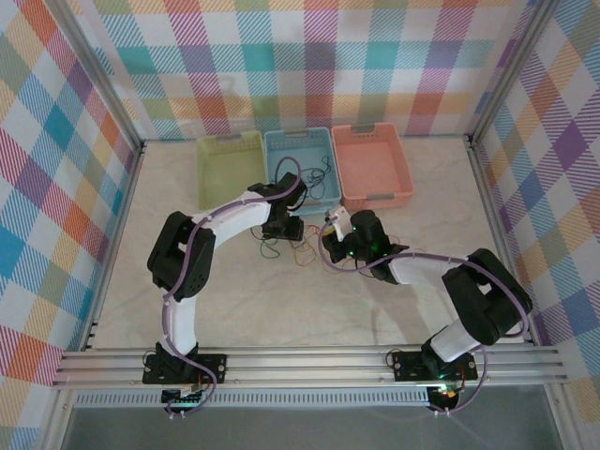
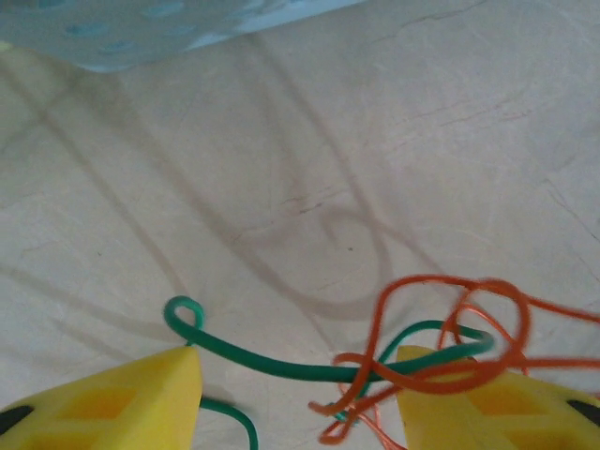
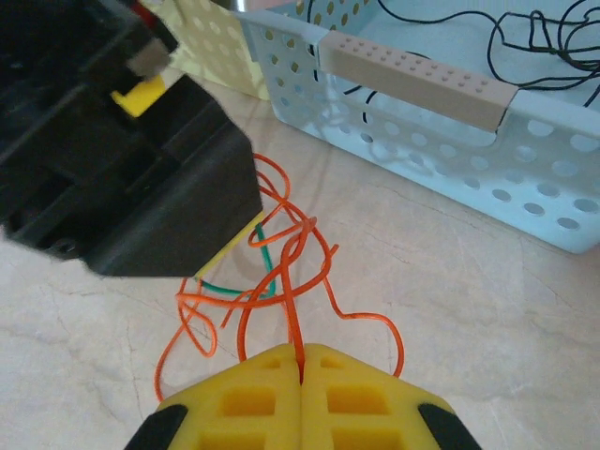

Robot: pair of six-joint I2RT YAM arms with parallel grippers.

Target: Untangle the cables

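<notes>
On the tabletop (image 1: pixel 281 300), the blue basket (image 1: pixel 298 133) already holds a black cable (image 3: pixel 532 30), so the job looks partly done. The right end effector (image 3: pixel 302 361) is clenched on the orange cable (image 3: pixel 293 300); the released left end effector (image 2: pixel 298 375) straddles the green cable (image 2: pixel 281 366) tangled with it.

A thin orange cable (image 3: pixel 292 300) lies on the pale desk (image 3: pixel 469 319) in loose, overlapping loops, with one strand pinched in the closed right tool (image 3: pixel 302 354). A thin green cable (image 2: pixel 272 364) threads through those loops, its free end curled into a small hook, and it crosses the gap of the parted left tool (image 2: pixel 298 394). Thin black cables (image 3: pixel 534 28) lie curled and tangled inside the light blue basket (image 3: pixel 525 187), just beyond the orange-and-green tangle
</notes>
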